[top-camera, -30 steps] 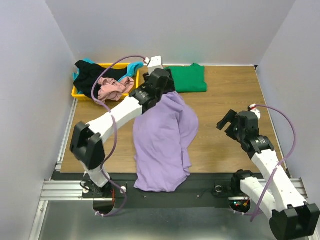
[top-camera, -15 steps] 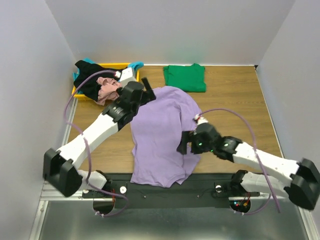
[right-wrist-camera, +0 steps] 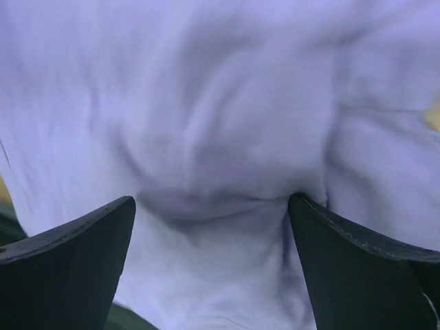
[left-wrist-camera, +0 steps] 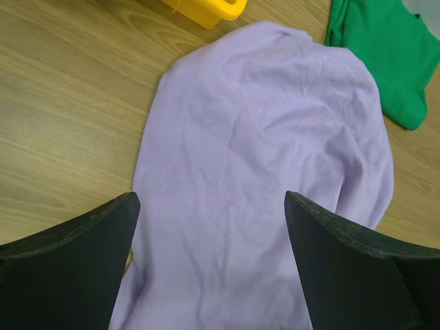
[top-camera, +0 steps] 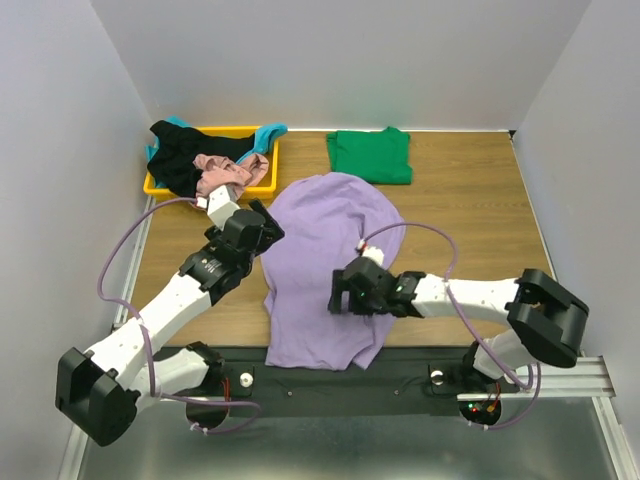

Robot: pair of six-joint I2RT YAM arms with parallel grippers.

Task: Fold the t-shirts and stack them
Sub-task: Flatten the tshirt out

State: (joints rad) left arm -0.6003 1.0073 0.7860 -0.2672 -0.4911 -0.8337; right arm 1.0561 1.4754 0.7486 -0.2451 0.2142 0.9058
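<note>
Wrinkles cover the purple t-shirt (top-camera: 325,250). Left claw (left-wrist-camera: 210,201) and right claw (right-wrist-camera: 212,203) both gape wide, gripping nothing; pinch opposite edges, pull flat before folding.

The left arm (top-camera: 165,310) stretches out long from a bent elbow toward the left edge of the lavender purple cloth t-shirt (top-camera: 320,250). The left tool (top-camera: 268,226) sits over that edge, pointing across the shirt, its jaws spread wide with nothing between them. The right arm (top-camera: 480,298) lies low, its forearm coming in from the shirt's right side. The right tool (top-camera: 338,291) is over the shirt's lower middle, jaws wide apart, a soft fold of cloth bunched between the fingers (right-wrist-camera: 75,254).
</note>
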